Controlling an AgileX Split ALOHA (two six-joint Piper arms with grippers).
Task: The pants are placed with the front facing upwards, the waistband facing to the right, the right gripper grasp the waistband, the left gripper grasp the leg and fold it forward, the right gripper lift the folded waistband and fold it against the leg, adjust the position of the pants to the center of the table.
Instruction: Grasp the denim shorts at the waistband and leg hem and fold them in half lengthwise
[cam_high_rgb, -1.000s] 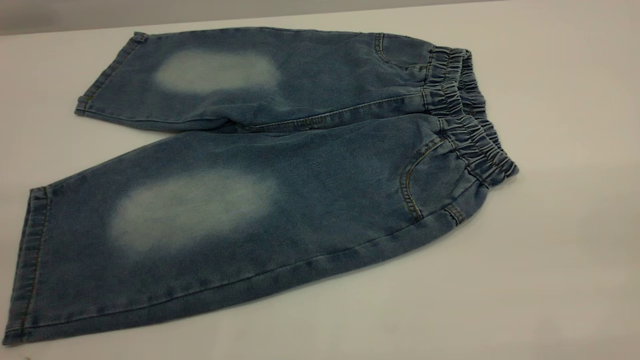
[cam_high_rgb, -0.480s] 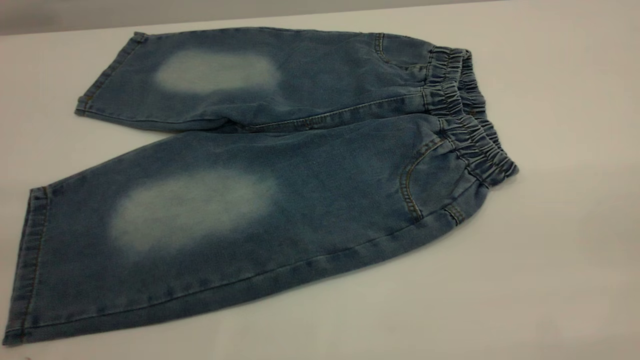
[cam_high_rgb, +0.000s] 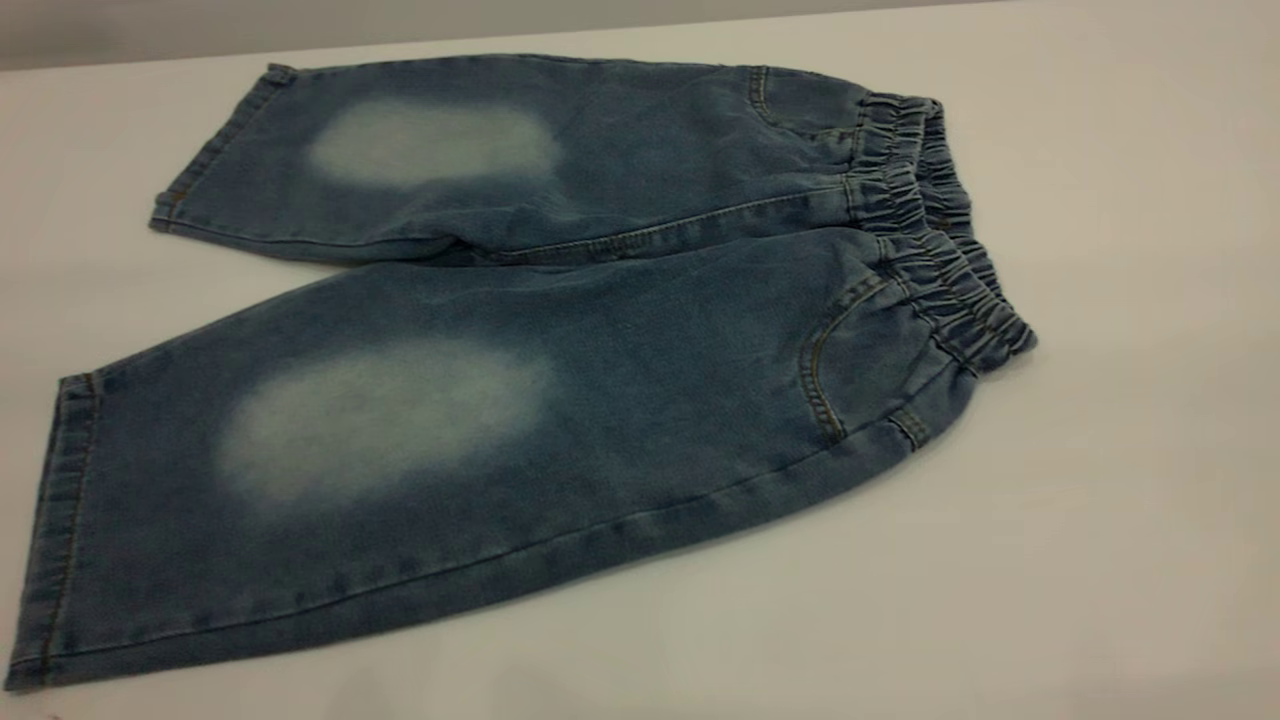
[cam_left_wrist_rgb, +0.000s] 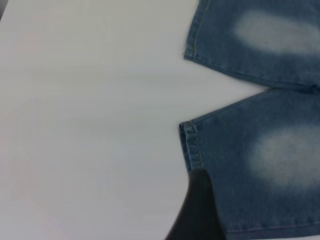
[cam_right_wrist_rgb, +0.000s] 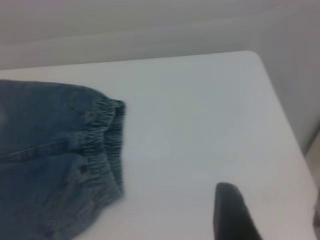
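On surface (cam_high_rgb: 1100, 500): pants (cam_high_rgb: 560, 380) flat, unmoved since a second ago, waistband (cam_high_rgb: 940, 230) untouched. Left pincer (cam_left_wrist_rgb: 197, 210) near hem, right pincer (cam_right_wrist_rgb: 232, 215) well off waistband; opening can't tell, nothing held. Folding not started.

White table (cam_high_rgb: 1120, 520), blue denim pants (cam_high_rgb: 620, 350) lying flat on it, front up, waistband (cam_high_rgb: 940, 240) at right, legs spread leftward
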